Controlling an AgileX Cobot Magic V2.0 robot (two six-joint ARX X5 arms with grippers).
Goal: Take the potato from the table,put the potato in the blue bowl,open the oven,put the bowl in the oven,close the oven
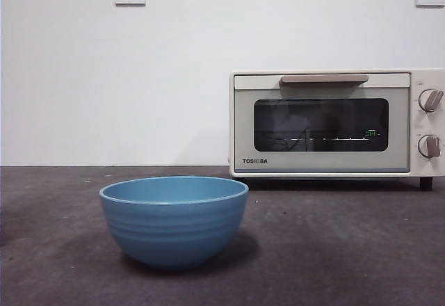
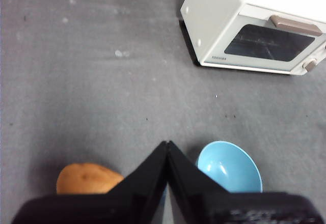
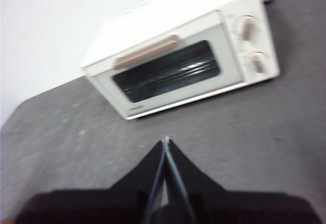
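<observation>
Left gripper [image 2: 167,143] hangs above the table [image 2: 91,81], jaws pressed together to a point, holding nothing. Potato [image 2: 87,178] lies on the table just to one side of those jaws, partly hidden behind one of them; bowl [image 2: 229,166] sits on the other side, so the closed tips point between the two. Potato and bowl apart, not touching. Potato: rounded orange-brown lump, smooth matte skin. Bowl: round, light blue, empty inside, faint horizontal ridges on the outer wall seen from the front, upright on the table nearer the camera than the oven [image 1: 337,122]. Oven stands well beyond the bowl, against a white wall: cream boxy body, TOSHIBA lettering, dark glass door shut, beige bar handle along the door's top, two knobs on its right side. Table dark grey, rough, pale specks. Right gripper [image 3: 166,141] also closed and empty, above bare table in front of the oven door; that view is blurred.
</observation>
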